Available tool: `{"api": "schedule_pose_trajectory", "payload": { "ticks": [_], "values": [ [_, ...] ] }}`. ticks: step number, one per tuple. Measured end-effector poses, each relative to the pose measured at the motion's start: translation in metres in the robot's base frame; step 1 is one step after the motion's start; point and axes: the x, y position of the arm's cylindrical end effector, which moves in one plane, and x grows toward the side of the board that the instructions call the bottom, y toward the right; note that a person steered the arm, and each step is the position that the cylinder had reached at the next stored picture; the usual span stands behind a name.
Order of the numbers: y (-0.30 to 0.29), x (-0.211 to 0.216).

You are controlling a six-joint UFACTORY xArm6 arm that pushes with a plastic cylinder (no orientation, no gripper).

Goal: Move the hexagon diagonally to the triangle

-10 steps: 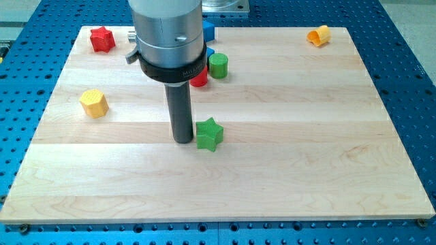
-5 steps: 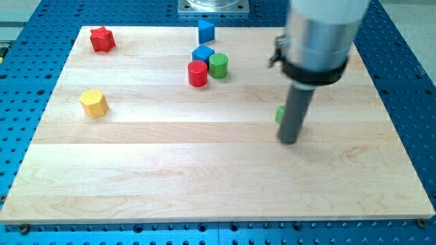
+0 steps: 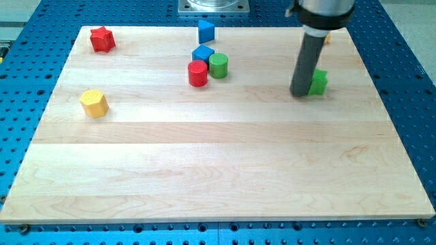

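Camera view shows my tip (image 3: 301, 94) near the board's right edge, toward the top right corner, touching the left side of a green block (image 3: 317, 82) whose shape is partly hidden by the rod. I carry no gripper, only this rod. Yellow hexagon (image 3: 94, 103) sits near the left edge. Red star (image 3: 102, 39) lies at the top left corner. Red cylinder (image 3: 197, 73), green cylinder (image 3: 218, 65) and two blue blocks (image 3: 203, 53) (image 3: 206, 30) cluster near the top edge.
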Motion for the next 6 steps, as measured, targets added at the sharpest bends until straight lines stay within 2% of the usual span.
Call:
{"api": "schedule_pose_trajectory", "payload": {
  "ticks": [1, 3, 4, 5, 6],
  "values": [
    [-0.036, -0.012],
    [-0.037, -0.079],
    [-0.037, -0.093],
    [-0.037, -0.075],
    [-0.036, -0.076]
  ]
}}
